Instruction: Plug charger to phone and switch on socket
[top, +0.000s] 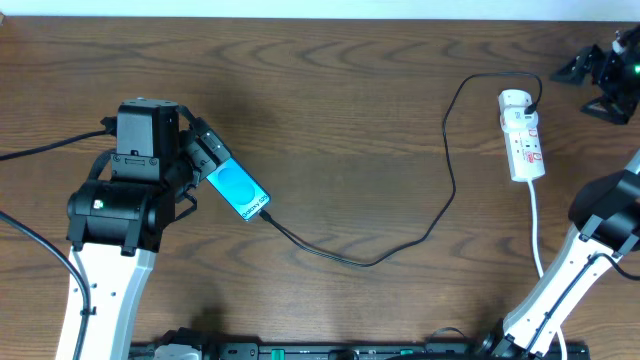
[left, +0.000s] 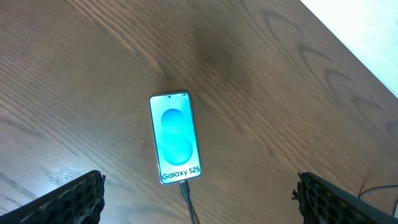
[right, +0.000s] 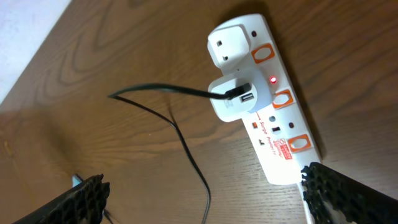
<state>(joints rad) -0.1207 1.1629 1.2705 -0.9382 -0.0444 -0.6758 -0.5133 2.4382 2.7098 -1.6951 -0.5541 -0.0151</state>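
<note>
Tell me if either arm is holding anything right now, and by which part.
Nothing is held. The left tool stands open above the flat cyan-screened phone, the right tool open above the white plastic power strip.

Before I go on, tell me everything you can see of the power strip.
The power strip is a narrow white plastic bar lying flat on the wooden table, toward its right rear. Three orange-framed switches run along one side, with red print near one end. An end adapter and a second adapter, both white, are plugged in; the charger cable enters the second one's USB port. A small red light glows beside it. A white cord leaves the near end.
</note>
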